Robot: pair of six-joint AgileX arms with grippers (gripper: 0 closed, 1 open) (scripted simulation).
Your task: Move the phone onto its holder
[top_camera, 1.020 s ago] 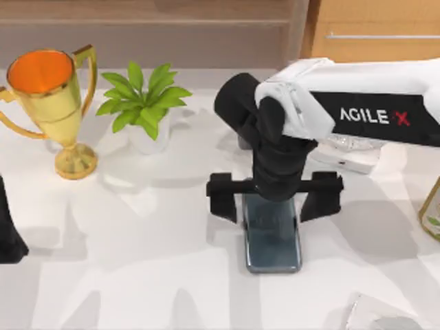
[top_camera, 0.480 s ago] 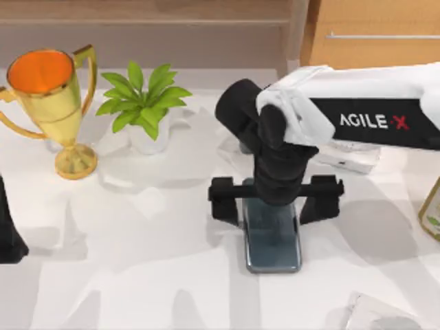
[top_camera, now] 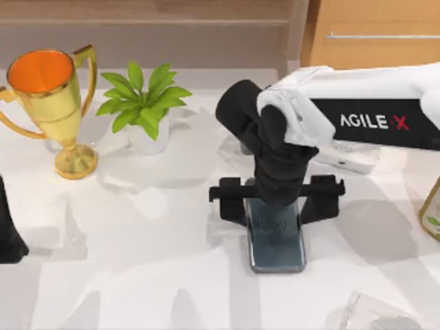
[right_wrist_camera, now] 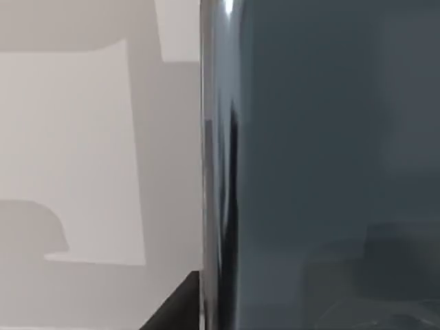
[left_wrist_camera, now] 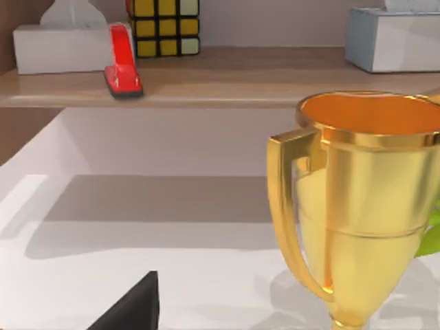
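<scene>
**Listener:** What is on the table, left to right?

**Operator:** At nine o'clock my left gripper [top_camera: 8, 237] sits parked at the table [top_camera: 137, 275] edge; I cannot tell how its jaws stand. Toward ten o'clock is a gold trophy [top_camera: 51, 103], then a small potted plant [top_camera: 143, 103] just beside it. Right of centre my right gripper [top_camera: 276, 206] hangs over the phone [top_camera: 276, 244], which lies flat on the table, long axis running from twelve to six o'clock. The jaws have closed in, one bar on each side of the phone's far end, against its long edges. The right wrist view looks straight down on the dark glossy screen and its silvery rim. Behind the arm, toward one o'clock, a white object [top_camera: 347, 159] peeks out; I take it for the holder but cannot be sure.

**Listener:** Which step is this?

**Operator:** I judge it the grasp itself; the jaws are closed on the phone. Next I would need to lift and carry it toward one o'clock.

**Listener:** Anything changed?

**Operator:** Over the last second the gripper and phone have edged slightly right, and the jaw bars look thinner, as if the wrist has dipped
</scene>
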